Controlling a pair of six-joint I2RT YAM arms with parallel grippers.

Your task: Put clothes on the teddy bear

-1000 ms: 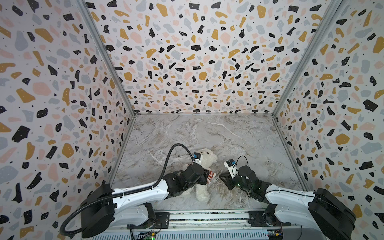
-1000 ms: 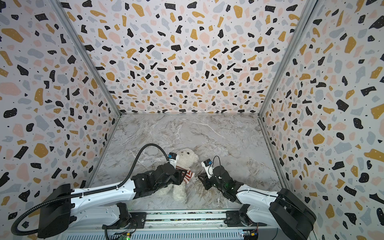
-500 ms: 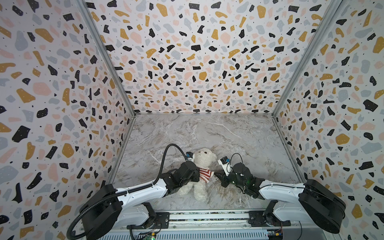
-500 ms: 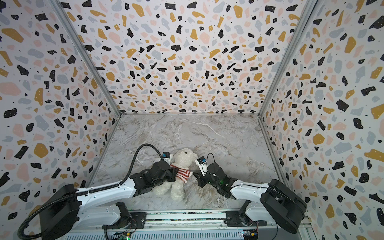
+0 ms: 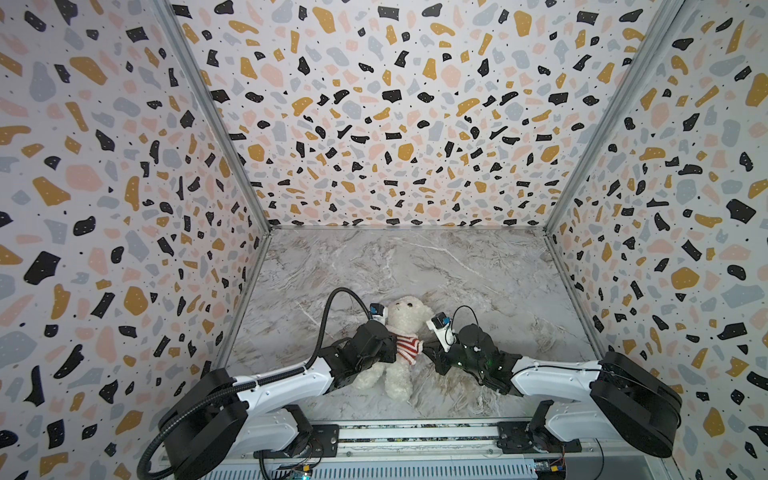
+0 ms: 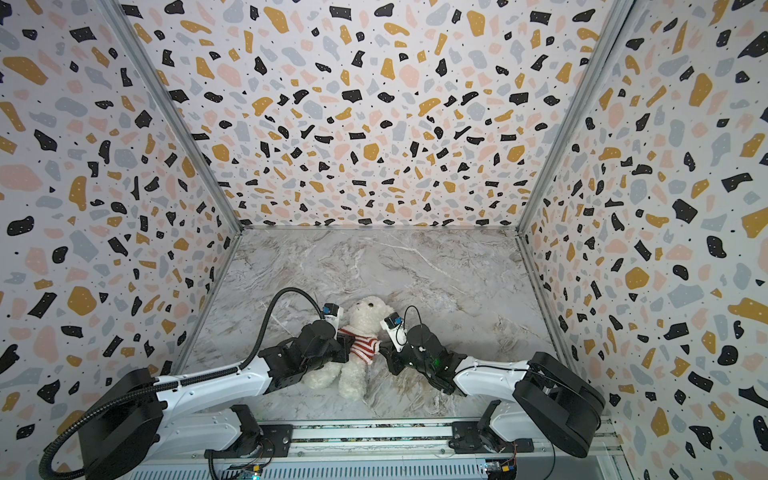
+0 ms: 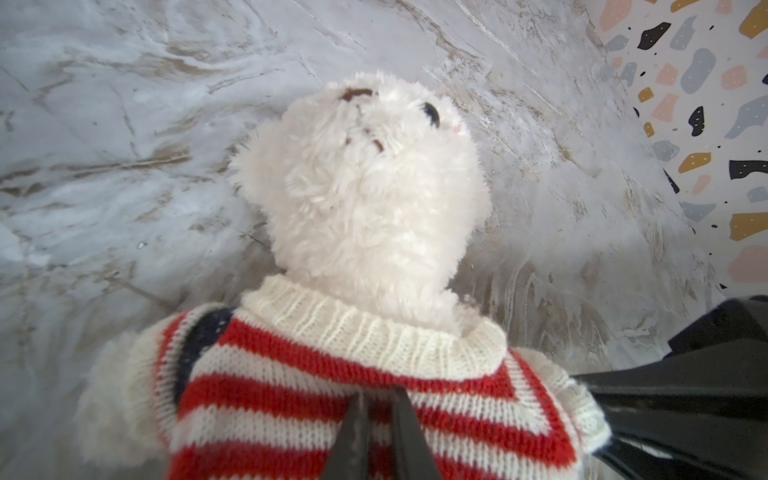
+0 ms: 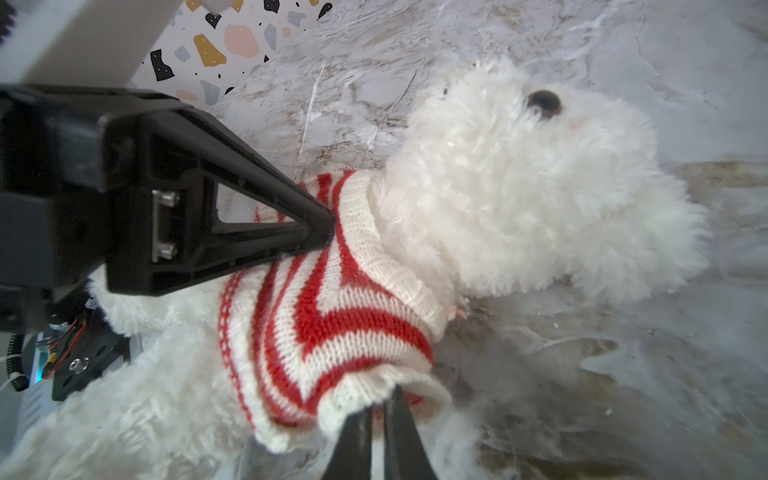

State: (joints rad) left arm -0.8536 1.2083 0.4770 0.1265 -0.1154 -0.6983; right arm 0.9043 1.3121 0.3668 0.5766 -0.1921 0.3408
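in both top views, the teddy bear [image 5: 405, 318] is lying on its back near the 6 o'clock edge of the marble bench [image 5: 457, 270], head pointing to 12 o'clock. the striped sweater [image 5: 408, 349] is covering its torso down to the tops of the legs, leaving only the legs bare. the left end effector [image 5: 394, 352] is pressing in from the bear's 9 o'clock, the right end effector [image 5: 427, 352] from its 3 o'clock.

in the left wrist view, the left end effector's jaws are standing almost together, pinching a fold of red-and-white knit just below the collar. the risk here is that the pinch may be catching plush under the knit. a pull toward 6 o'clock would then be dragging the light bear along instead of sliding the sweater down.

in the right wrist view, the right end effector is clamping a white ribbed edge of the sweater; whether it is cuff or hem cannot be told. the bite is looking thin, so a tug could be slipping it free. two opposed pulls could also be stretching the knit and twisting the bear off its back.
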